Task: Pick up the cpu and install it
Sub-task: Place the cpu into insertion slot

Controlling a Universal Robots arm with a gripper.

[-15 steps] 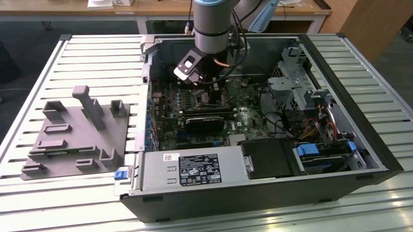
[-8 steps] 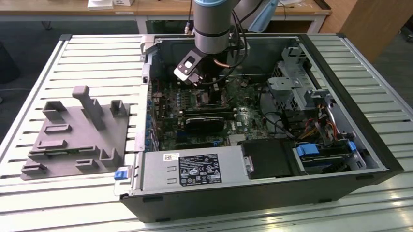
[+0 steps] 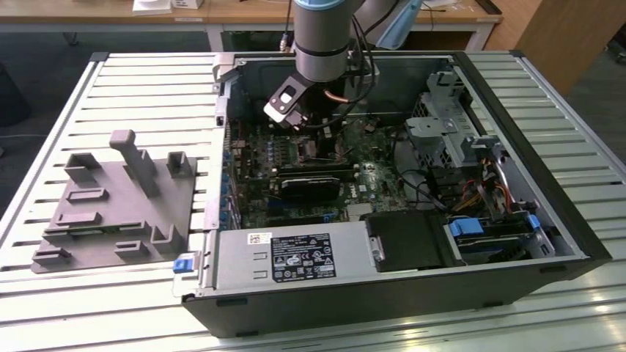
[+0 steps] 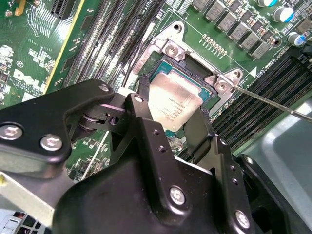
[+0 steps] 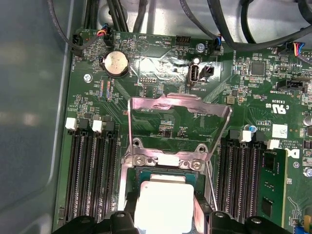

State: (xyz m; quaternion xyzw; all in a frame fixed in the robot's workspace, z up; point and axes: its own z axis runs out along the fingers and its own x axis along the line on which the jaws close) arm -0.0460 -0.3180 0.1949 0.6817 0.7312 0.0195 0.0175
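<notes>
We find the jaws open around the cpu [image 4: 173,102], which sits in the open socket [image 4: 194,66] mid-motherboard [image 5: 87,97]. Lifted tilted or off-centre, it could bend socket pins; the raised load plate [image 5: 180,101] stands close.

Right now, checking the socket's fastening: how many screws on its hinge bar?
2: one screw, another screw, at the ends of the bar beside the chip; others possibly hidden.
</notes>
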